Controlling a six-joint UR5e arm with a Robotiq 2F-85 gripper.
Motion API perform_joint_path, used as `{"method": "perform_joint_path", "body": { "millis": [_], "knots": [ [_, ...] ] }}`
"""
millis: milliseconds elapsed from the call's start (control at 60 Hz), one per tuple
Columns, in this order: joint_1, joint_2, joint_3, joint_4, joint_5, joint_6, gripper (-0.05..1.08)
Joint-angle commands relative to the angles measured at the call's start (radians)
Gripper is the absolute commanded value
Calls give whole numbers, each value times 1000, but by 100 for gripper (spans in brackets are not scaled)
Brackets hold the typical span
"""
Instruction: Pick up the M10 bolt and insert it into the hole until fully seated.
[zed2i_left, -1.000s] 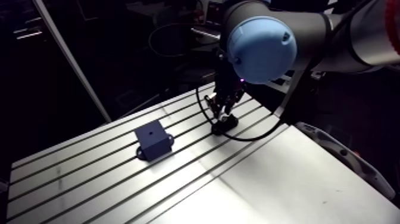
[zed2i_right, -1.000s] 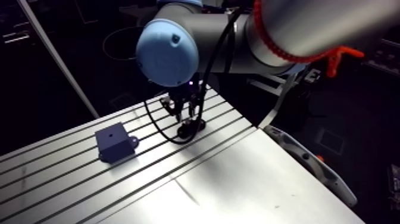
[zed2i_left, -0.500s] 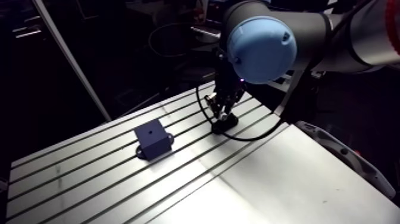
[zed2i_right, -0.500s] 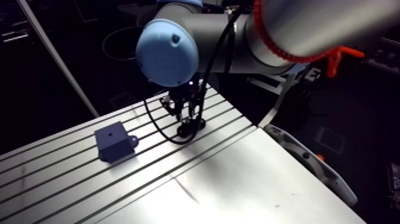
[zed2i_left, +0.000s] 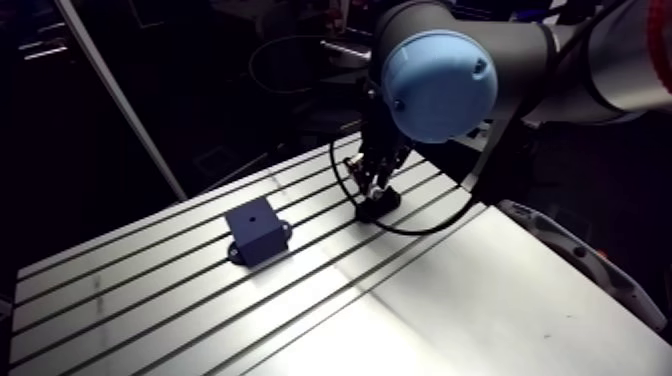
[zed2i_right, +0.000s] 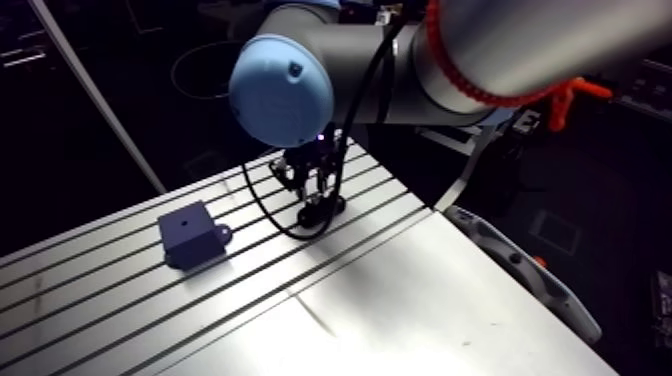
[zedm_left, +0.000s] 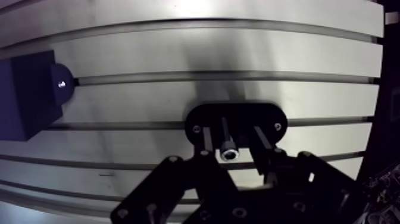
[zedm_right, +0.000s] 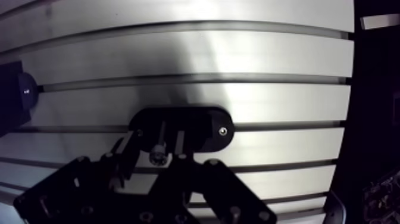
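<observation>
Hovers low over the slotted aluminium table (zed2i_left: 150, 300), right of centre in the arm view: black two-finger gripper (zedm_left: 231, 136), spread, flanking but not visibly touching the small silvery socket-head M10 bolt (zedm_left: 228, 152), which stands in a black oval holder plate (zedm_left: 238, 113). Judged mid-pick. Centre on the head, close squarely, lift straight up to keep the shank from tilting. Then carry to the dark blue block (zed2i_left: 256, 232), left of centre and well apart, aiming for its top hole (zed2i_left: 253, 214). Counted: one bolt, one holder, one block, one hole, two fingers.
</observation>
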Motion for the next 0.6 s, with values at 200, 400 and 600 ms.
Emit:
{"method": "perform_joint_path", "body": {
  "millis": [200, 400, 600],
  "knots": [
    [-2, 2, 12, -6, 2, 0, 55],
    [-1, 2, 14, -6, 2, 0, 55],
    [-2, 2, 14, -6, 2, 0, 55]
  ]
}}
